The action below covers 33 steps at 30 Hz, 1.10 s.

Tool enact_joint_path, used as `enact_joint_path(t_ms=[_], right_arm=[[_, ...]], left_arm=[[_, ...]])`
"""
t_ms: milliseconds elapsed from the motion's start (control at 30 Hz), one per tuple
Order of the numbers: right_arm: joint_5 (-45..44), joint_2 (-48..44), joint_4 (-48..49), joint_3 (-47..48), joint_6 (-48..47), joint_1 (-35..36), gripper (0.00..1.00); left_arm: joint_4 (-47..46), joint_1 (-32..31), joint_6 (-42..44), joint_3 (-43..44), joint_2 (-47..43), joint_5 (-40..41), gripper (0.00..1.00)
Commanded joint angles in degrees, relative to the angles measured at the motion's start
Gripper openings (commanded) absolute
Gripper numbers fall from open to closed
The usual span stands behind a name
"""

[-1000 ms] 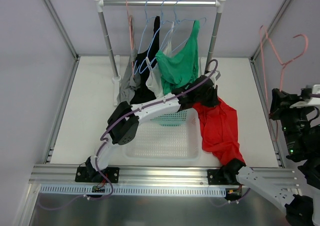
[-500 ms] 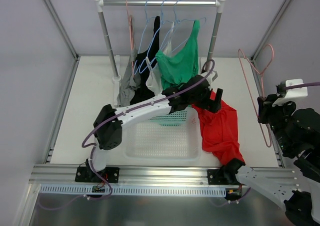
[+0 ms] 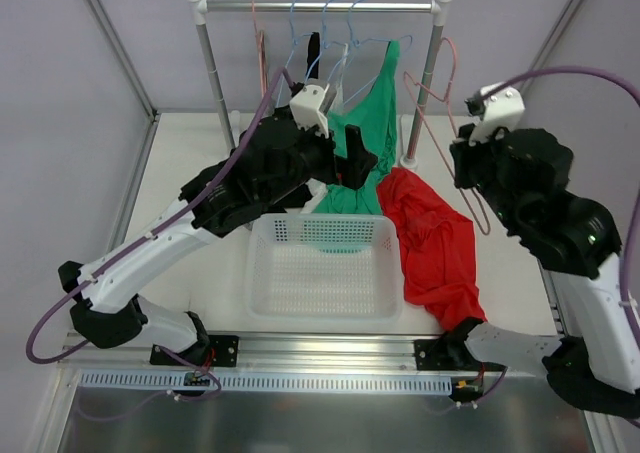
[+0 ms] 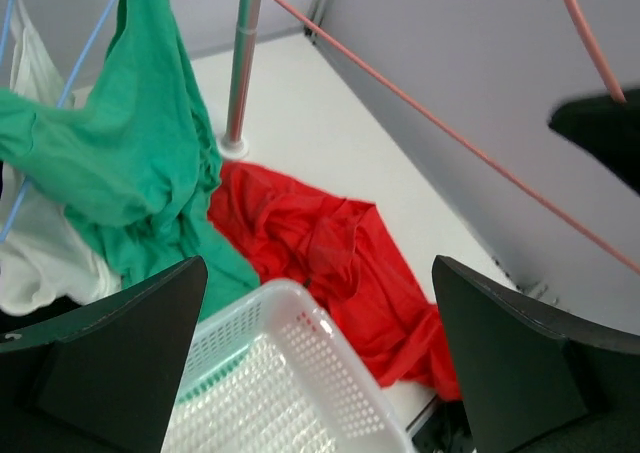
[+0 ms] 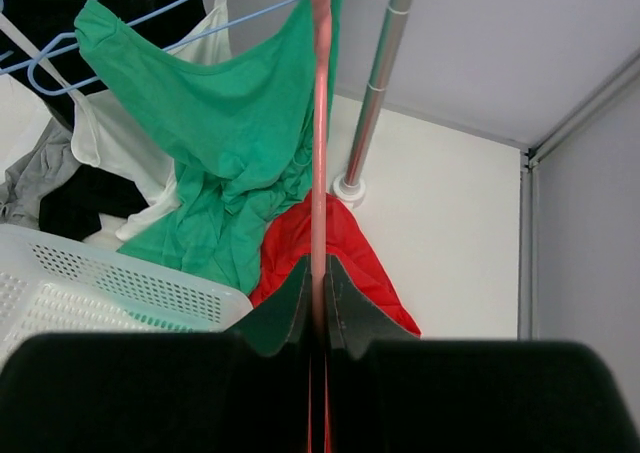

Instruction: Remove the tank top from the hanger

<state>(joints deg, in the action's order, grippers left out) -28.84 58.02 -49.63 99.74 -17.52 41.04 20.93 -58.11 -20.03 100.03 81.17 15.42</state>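
1. My right tool [image 5: 318,273] is pinched shut on the wire of the pink hanger [image 5: 320,123]. The hanger is bare and held up off the tabletop [image 3: 180,153], just beside the rack's right post.
2. My left tool [image 4: 320,263] has its fingers spread wide and holds nothing. It hangs in the air at 12 o'clock from the white basket [image 3: 325,220], close in front of the green top [image 3: 370,123].
3. The red tank top [image 3: 435,243] is off the hanger. It lies crumpled on the tabletop at 3 o'clock from the basket, right up against the basket's side wall.
4. The rack [image 3: 320,6] stands at the 12 o'clock end of the tabletop. The green top hangs there on a blue hanger [image 5: 60,63], with white and black garments beside it at 9 o'clock.
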Motion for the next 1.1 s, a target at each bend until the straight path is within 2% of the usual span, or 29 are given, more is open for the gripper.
enact_joint_path(t_ms=[0, 233, 433, 733, 833, 1067], right_arm=[[3.53, 6.04, 6.56, 4.66, -0.59, -1.22, 0.0], [0.55, 14.57, 14.55, 6.95, -0.06, -5.09, 0.0], [-2.1, 23.09, 15.61, 14.51, -1.47, -7.64, 0.0], [6.59, 31.97, 16.05, 20.22, 3.09, -16.24, 0.0], [10.29, 33.74, 17.72, 19.62, 3.46, -17.22, 0.0], [12.32, 35.32, 22.46, 16.89, 3.54, -17.74, 0.0]], left_arm=[[5.17, 0.1, 1.84, -3.78, -3.37, -1.62, 0.99], [5.44, 0.1, 0.78, -15.11, -15.85, -2.85, 0.99], [5.7, 0.1, 1.84, -20.74, -19.9, -2.76, 0.99], [5.62, 0.01, 0.61, -24.88, -21.22, -6.35, 0.99], [5.61, 0.01, 1.22, -24.71, -20.79, -8.21, 0.98], [5.35, -0.08, 2.19, -23.91, -18.94, -10.06, 0.99]])
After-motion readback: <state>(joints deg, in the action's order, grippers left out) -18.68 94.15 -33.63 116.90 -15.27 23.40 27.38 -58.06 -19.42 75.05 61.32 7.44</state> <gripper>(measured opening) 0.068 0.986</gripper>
